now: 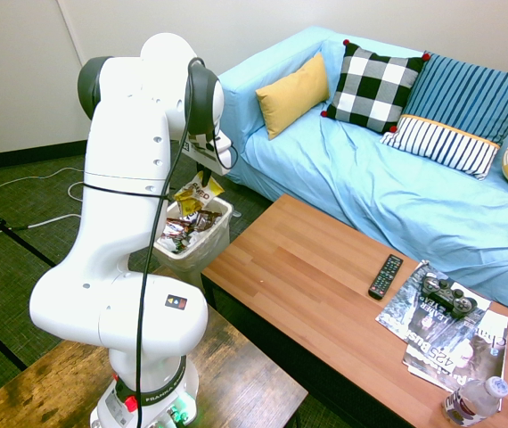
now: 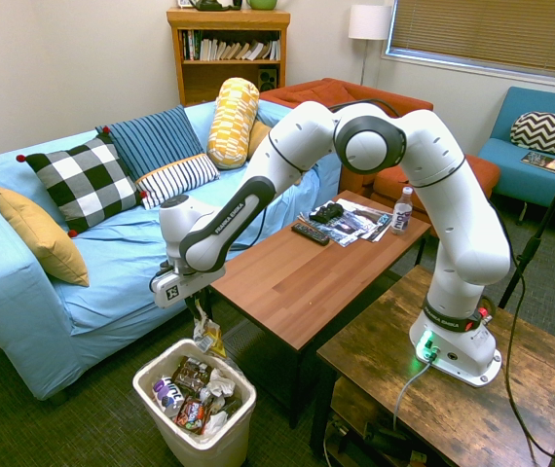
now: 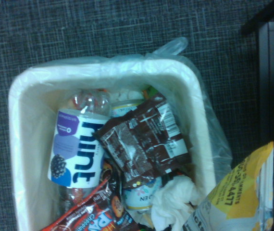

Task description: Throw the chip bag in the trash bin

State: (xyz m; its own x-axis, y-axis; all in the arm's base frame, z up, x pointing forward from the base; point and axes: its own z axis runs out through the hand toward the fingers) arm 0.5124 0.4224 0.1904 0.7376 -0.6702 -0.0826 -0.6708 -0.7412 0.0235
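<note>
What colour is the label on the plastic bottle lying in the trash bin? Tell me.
Purple-blue above, white below, on the bottle in the trash bin; wrist view.

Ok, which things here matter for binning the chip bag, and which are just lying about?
Job: chip bag, hanging from the shut gripper; trash bin under it.

Lying about: remote, game controller, magazines, water bottle, cushions on the sofa.
</note>
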